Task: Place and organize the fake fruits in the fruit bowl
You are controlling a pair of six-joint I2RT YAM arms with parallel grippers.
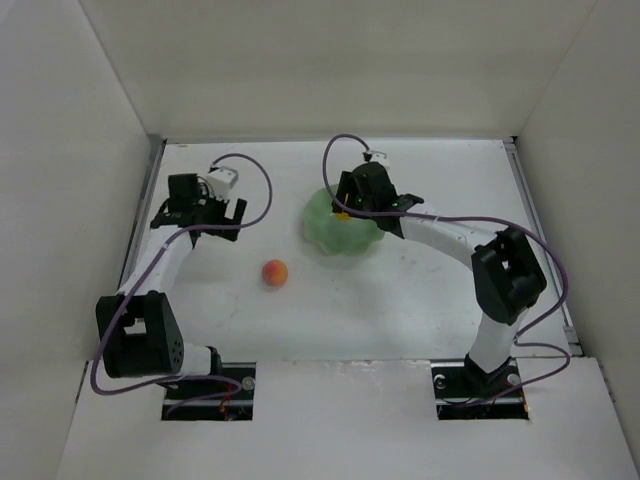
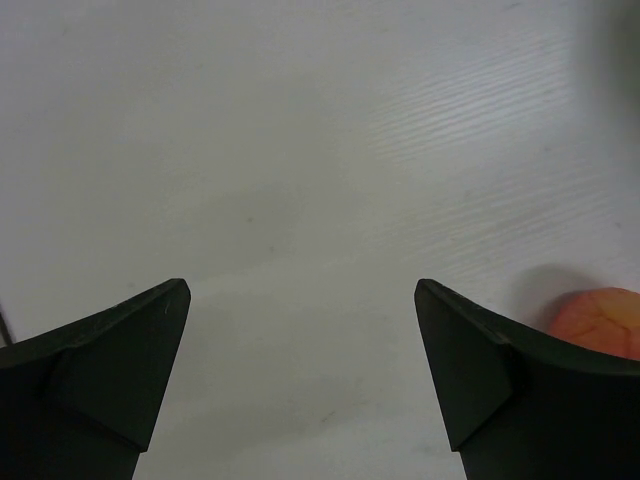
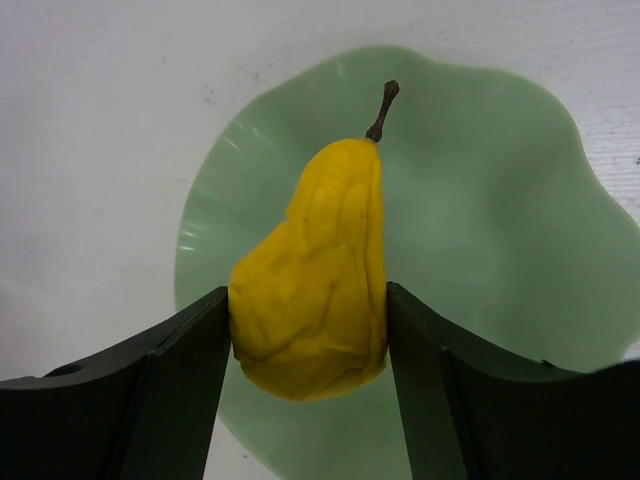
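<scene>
The right gripper [image 3: 308,295] pinches the lumpy yellow pear [image 3: 325,240] (dark twiggy stem) over the scalloped mint bowl [image 3: 490,200]; the left gripper [image 2: 302,290] gapes wide.

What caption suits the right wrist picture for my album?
Yellow plastic pear between the fingers of the right claw, over a pale mint-green wavy-rimmed bowl.

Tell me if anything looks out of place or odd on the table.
Only the peach: it lies alone on the table, left of the fruit bowl, not in it. Nothing looks spilled or damaged.
</scene>
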